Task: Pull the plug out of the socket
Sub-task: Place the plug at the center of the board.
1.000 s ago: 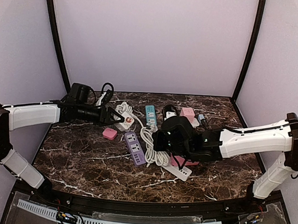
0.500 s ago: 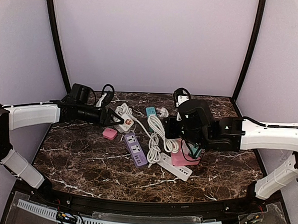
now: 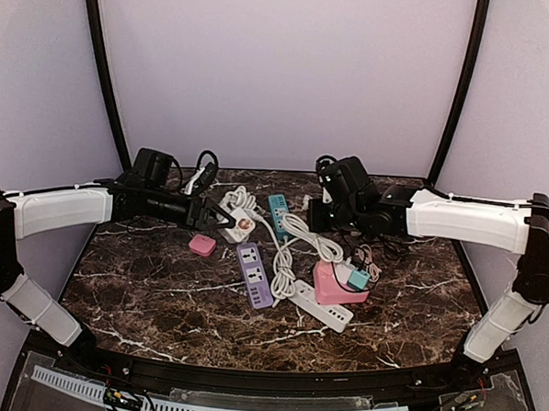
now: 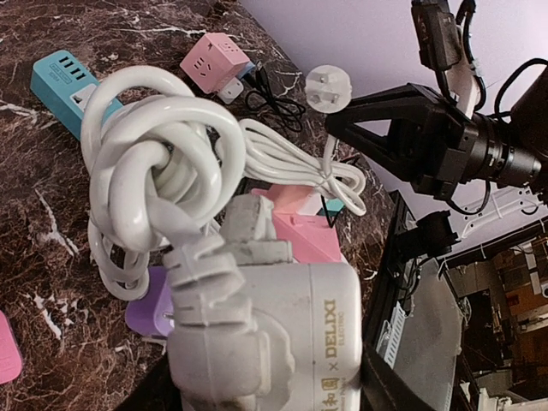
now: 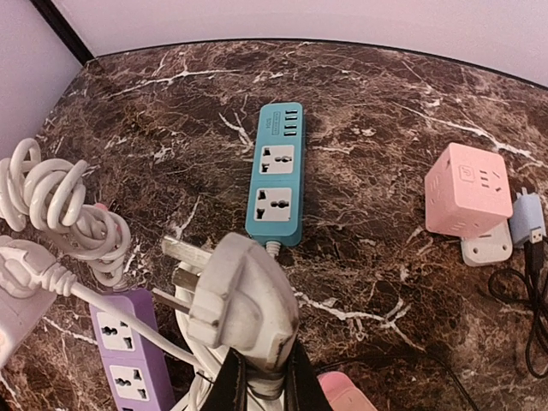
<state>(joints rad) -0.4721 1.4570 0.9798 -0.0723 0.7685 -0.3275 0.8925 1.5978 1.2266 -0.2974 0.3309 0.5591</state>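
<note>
one plug (image 5: 242,300) clamped in right gripper (image 5: 261,381), off socket (image 4: 282,334).

A: What is the left gripper (image 3: 224,219) doing?
B: Gripping the white socket (image 3: 240,229). The right gripper (image 3: 313,213) is holding the plug (image 3: 306,205) apart from it, with the white cord (image 3: 289,236) looping down between them

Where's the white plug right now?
Right wrist view: the white plug is pinched in the right gripper, prongs bare, above the table near the teal power strip; its cord runs to the white socket block in the left gripper.
</note>
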